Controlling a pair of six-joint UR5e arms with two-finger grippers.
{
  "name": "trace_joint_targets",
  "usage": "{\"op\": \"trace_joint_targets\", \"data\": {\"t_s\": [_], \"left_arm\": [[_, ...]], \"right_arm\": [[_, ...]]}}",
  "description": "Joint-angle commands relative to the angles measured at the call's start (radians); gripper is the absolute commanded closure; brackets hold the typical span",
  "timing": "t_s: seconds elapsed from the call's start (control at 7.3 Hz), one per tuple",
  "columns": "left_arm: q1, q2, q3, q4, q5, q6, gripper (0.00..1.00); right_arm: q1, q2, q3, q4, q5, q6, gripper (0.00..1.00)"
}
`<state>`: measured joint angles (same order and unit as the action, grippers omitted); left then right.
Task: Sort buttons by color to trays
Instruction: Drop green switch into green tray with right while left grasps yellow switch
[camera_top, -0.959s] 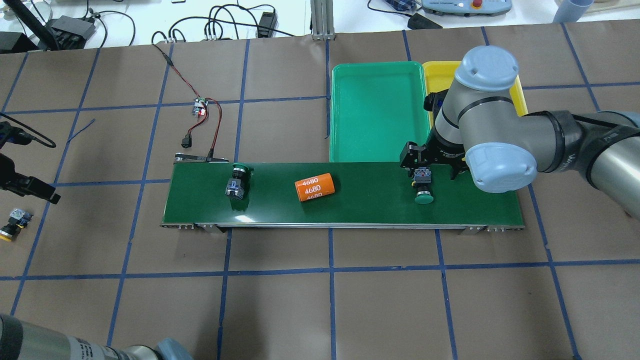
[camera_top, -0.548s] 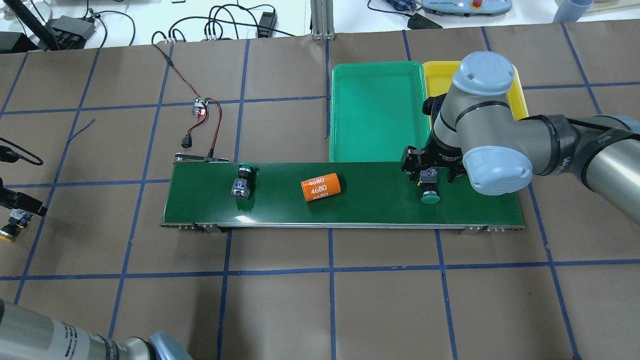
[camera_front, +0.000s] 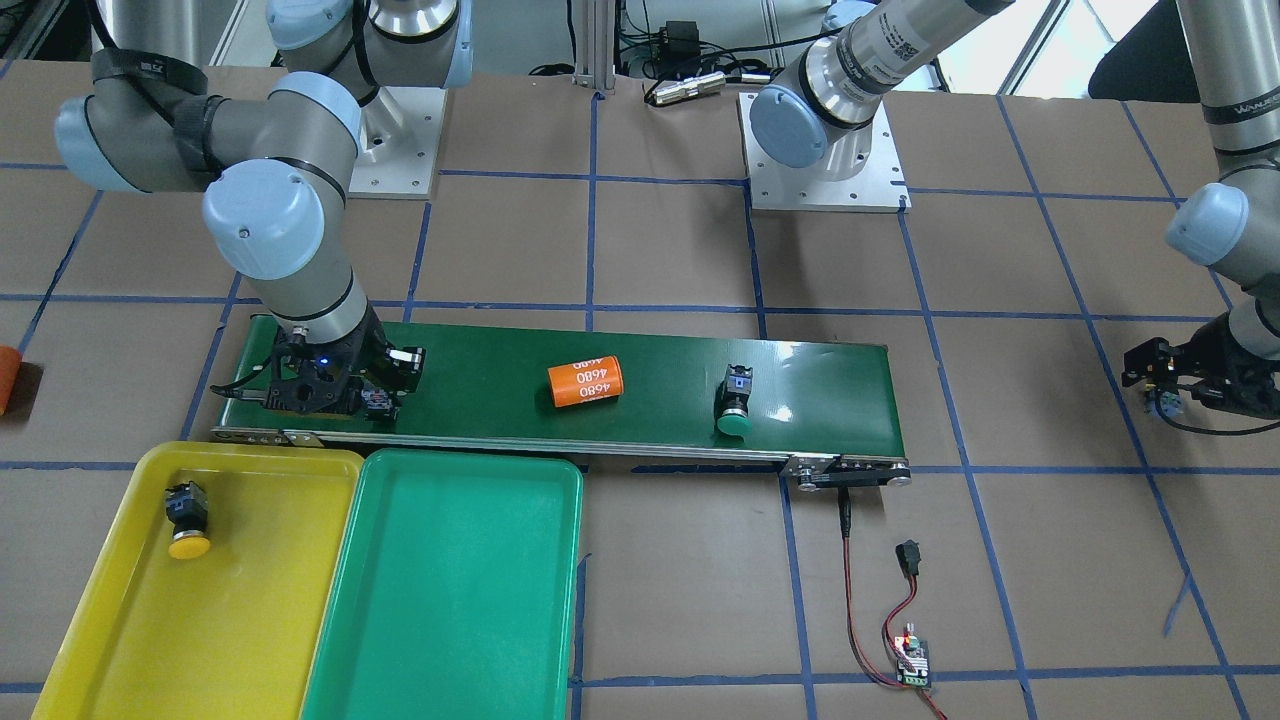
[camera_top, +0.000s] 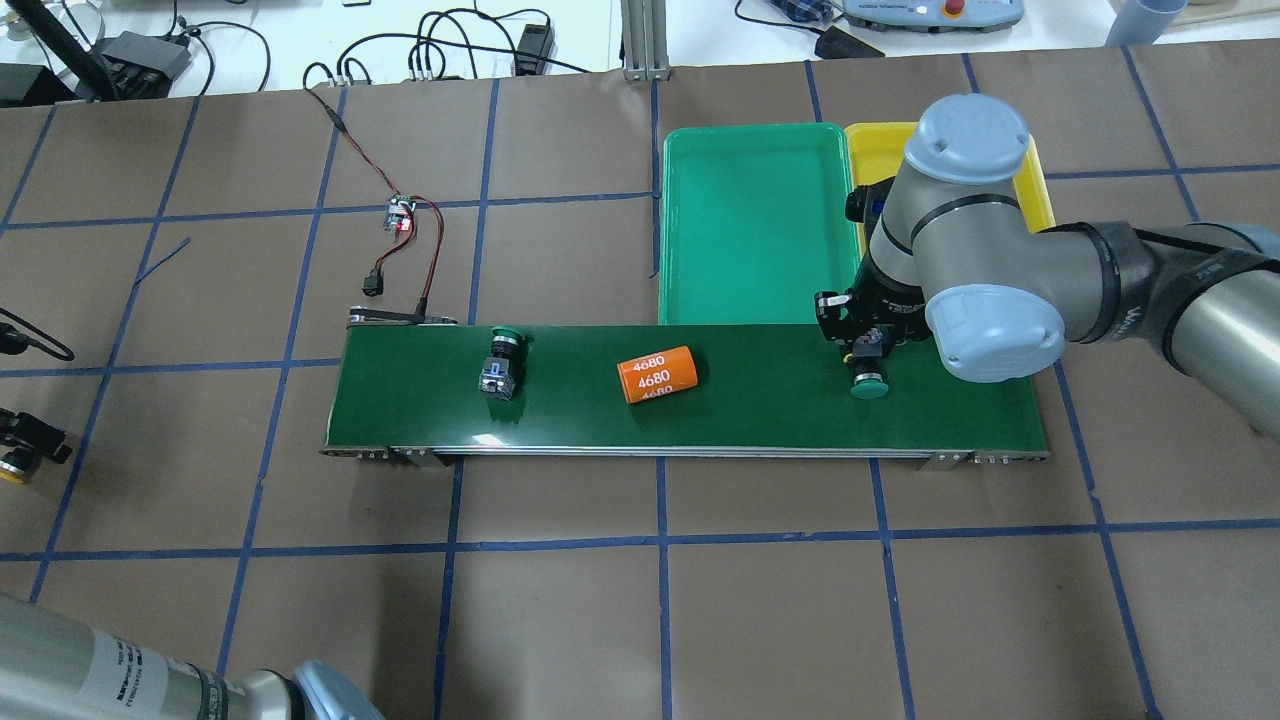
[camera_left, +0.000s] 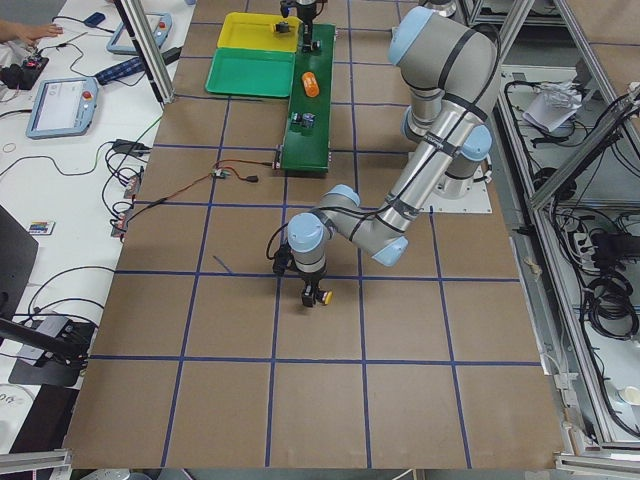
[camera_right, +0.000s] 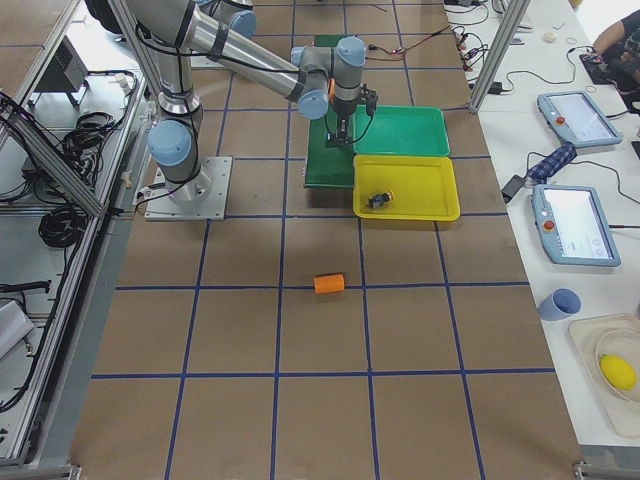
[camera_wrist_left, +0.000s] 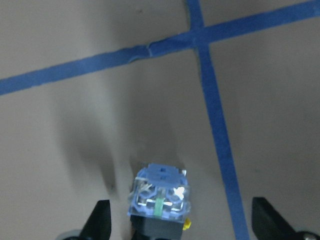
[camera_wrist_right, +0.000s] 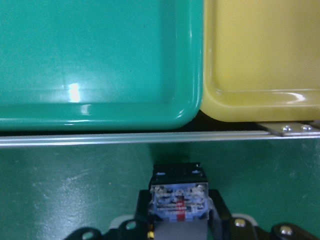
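On the brown papered table (camera_top: 560, 620), taped into blue squares, the fingers (camera_wrist_right: 218, 212) of the right gripper (camera_top: 866, 352) pinch a green button (camera_top: 869, 386) by its body at the right end of the belt (camera_top: 760, 410), just near of the green tray (camera_top: 750, 220), where no button lies yet. Far left, the left gripper (camera_wrist_left: 182, 224) stands spread around a yellow button (camera_wrist_left: 160, 192) on the paper. A second green button (camera_top: 500, 368) lies on the belt, left of the cylinder (camera_top: 657, 373). The yellow tray (camera_front: 230, 620) holds one yellow-capped button (camera_front: 186, 520): I judge one of four sorted, three left.
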<state>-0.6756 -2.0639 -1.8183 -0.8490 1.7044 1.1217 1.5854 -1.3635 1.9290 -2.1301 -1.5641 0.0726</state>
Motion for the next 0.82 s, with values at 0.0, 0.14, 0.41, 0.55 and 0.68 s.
{"op": "trace_joint_targets", "data": {"t_s": [0.0,0.14,0.41,0.55,0.68], "left_arm": [[0.001,-0.022,0.001,0.001,-0.002,-0.006,1.0],[-0.004,-0.022,0.013,0.001,-0.009,-0.016,1.0],[-0.044,0.031,0.017,-0.007,-0.041,-0.043,1.0],[-0.102,0.071,0.01,-0.015,-0.08,-0.121,1.0],[-0.152,0.118,-0.019,-0.031,-0.173,-0.135,1.0]], "right_arm": [[-0.001,0.044,-0.086,0.01,-0.026,-0.004,0.84],[0.002,0.076,-0.147,0.001,-0.014,0.007,0.84],[0.027,0.167,-0.309,0.016,-0.025,0.016,0.79],[0.03,0.181,-0.32,0.015,-0.027,0.029,0.49],[0.03,0.19,-0.312,0.019,-0.025,0.029,0.0]]}}
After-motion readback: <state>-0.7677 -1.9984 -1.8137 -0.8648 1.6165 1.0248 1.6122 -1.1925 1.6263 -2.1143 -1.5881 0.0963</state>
